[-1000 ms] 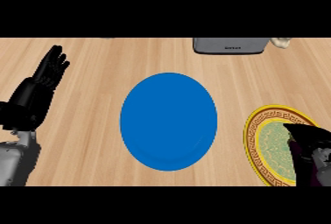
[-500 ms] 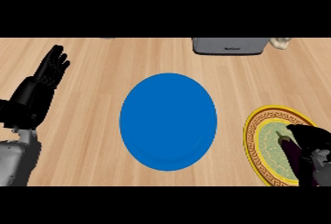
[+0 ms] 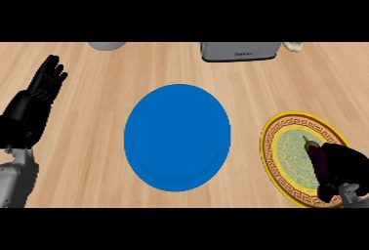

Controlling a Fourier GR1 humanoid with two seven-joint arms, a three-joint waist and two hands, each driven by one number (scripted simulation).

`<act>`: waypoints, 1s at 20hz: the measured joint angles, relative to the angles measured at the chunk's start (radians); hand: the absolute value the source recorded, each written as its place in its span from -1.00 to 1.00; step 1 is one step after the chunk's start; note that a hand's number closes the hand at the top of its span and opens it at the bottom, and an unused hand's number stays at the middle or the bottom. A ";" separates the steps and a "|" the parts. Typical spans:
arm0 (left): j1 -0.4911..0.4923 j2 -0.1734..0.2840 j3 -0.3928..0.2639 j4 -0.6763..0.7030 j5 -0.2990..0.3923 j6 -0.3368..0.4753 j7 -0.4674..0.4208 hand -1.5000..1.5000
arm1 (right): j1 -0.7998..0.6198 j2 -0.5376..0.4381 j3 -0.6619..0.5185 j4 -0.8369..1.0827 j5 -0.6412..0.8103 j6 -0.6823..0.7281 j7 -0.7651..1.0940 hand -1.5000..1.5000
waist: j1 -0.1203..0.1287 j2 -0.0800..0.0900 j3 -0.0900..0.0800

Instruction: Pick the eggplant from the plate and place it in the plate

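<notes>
Two plates lie before me: my right hand (image 3: 344, 166) curls onto the eggplant (image 3: 316, 155) on the gold plate (image 3: 277, 128) at four o'clock, bound for the blue plate (image 3: 177, 136).

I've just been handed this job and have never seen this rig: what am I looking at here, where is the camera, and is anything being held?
This one picture is taken from the robot's head, looking steeply down at a wooden counter. The right robot hand comes in at the lower right, over a gold-rimmed plate, and its fingers curl round a dark eggplant there; whether the eggplant is off the plate I cannot tell. The left robot hand rests open at the left edge, fingers up, holding nothing. A bare blue plate lies in the middle. At the far edge sits a grey appliance, with a pale object at each side of it, too cut off to name.
</notes>
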 measured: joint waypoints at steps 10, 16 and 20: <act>0.071 0.022 0.048 -0.010 -0.003 0.025 0.006 0.00 | 0.275 0.165 -0.008 -0.338 0.209 -0.236 0.217 1.00 | -0.101 -0.031 -0.002; 0.076 0.022 0.046 -0.028 0.003 0.016 0.004 0.00 | 0.350 0.264 0.096 -0.630 0.436 -0.286 0.232 1.00 | -0.070 -0.023 -0.001; 0.067 0.017 0.031 -0.038 0.006 0.004 0.003 0.00 | 0.354 0.359 0.203 -0.788 0.607 -0.300 0.236 1.00 | -0.039 -0.012 -0.001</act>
